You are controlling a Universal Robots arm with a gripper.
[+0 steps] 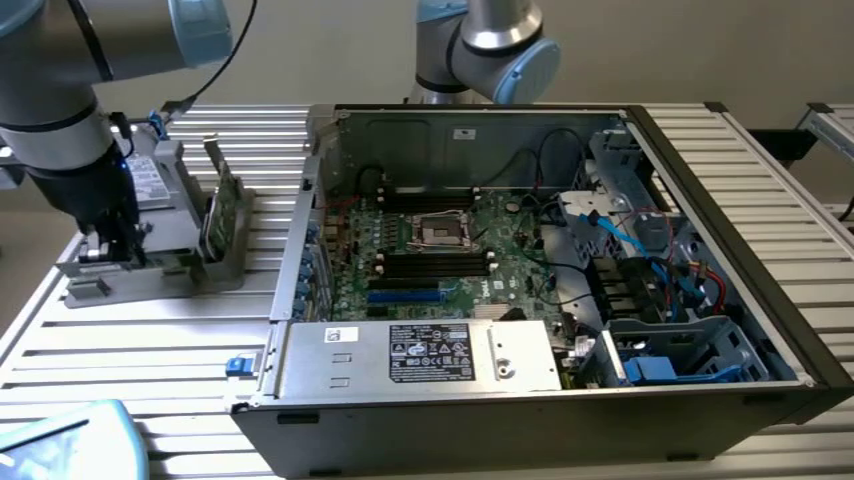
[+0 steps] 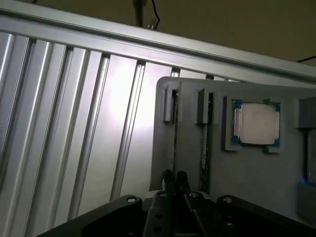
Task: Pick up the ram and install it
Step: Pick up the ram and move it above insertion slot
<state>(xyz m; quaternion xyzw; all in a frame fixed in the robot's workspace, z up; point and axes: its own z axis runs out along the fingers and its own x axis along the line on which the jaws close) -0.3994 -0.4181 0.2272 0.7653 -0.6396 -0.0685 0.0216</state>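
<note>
The ram (image 2: 175,140) stands on edge in a slot of the grey holder (image 2: 247,173), a thin green strip seen edge-on. My gripper (image 2: 175,178) reaches down over it, one dark fingertip (image 2: 168,178) on each side, pressed close against the stick. In the exterior view the gripper (image 1: 118,245) is low at the holder's (image 1: 160,272) left end, on the slatted table left of the open computer case (image 1: 314,200). The motherboard (image 1: 454,250) lies inside, with dark memory slots (image 1: 430,264) near its middle.
A second green stick (image 2: 204,148) stands in the neighbouring slot. A square silver processor chip (image 2: 256,123) lies in a pocket beside it. A taller green card (image 1: 222,215) stands upright in the holder. The power supply (image 1: 427,355) and cables (image 1: 641,240) crowd the case. Another arm (image 1: 487,45) stands behind.
</note>
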